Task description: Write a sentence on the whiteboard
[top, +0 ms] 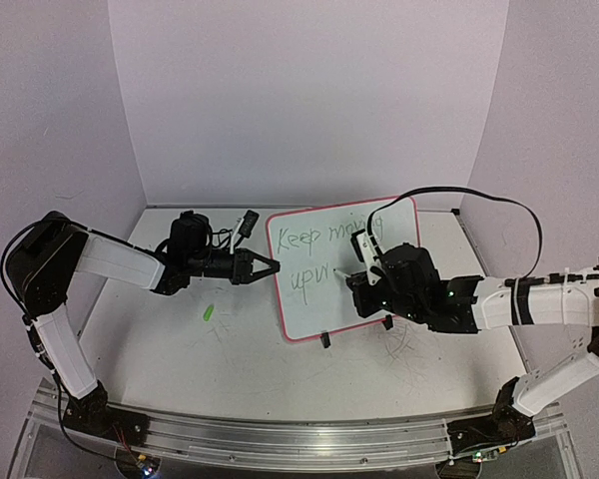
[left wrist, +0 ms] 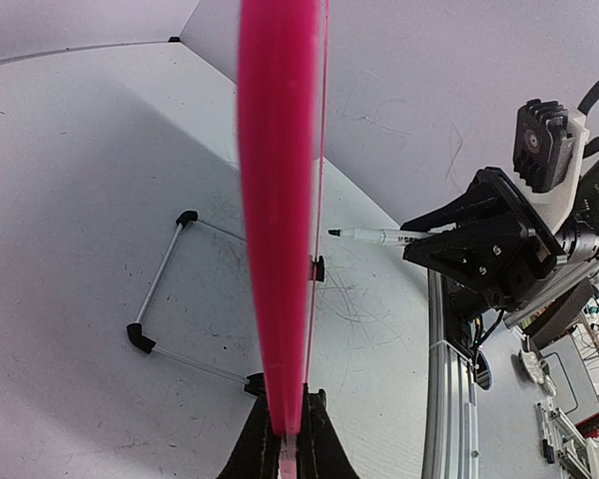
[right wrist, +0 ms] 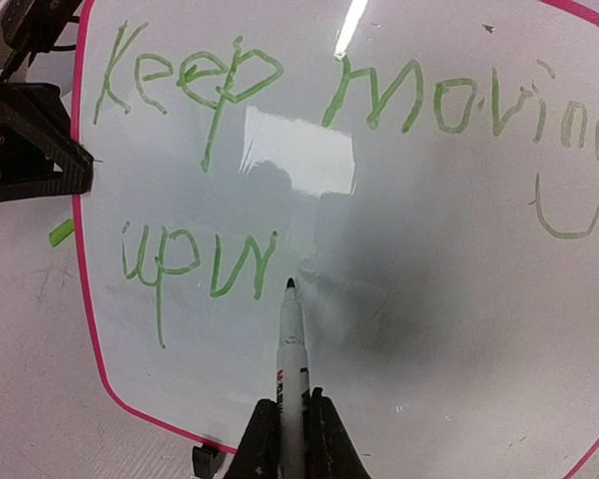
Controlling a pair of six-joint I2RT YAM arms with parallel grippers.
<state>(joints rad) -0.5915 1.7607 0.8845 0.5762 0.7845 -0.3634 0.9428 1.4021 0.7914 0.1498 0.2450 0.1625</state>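
Observation:
The whiteboard stands upright mid-table, white with a pink frame and black feet. Green script on it reads "Keep moving" over "upw". My left gripper is shut on the board's left edge; the left wrist view shows the pink frame edge-on between the fingers. My right gripper is shut on a white marker, its dark tip just right of the "w", at or just off the surface. The marker also shows in the left wrist view, pointing at the board's face.
A small green cap lies on the table left of the board. The board's wire stand rests behind it. White walls enclose the table on three sides. The arms' base rail runs along the near edge.

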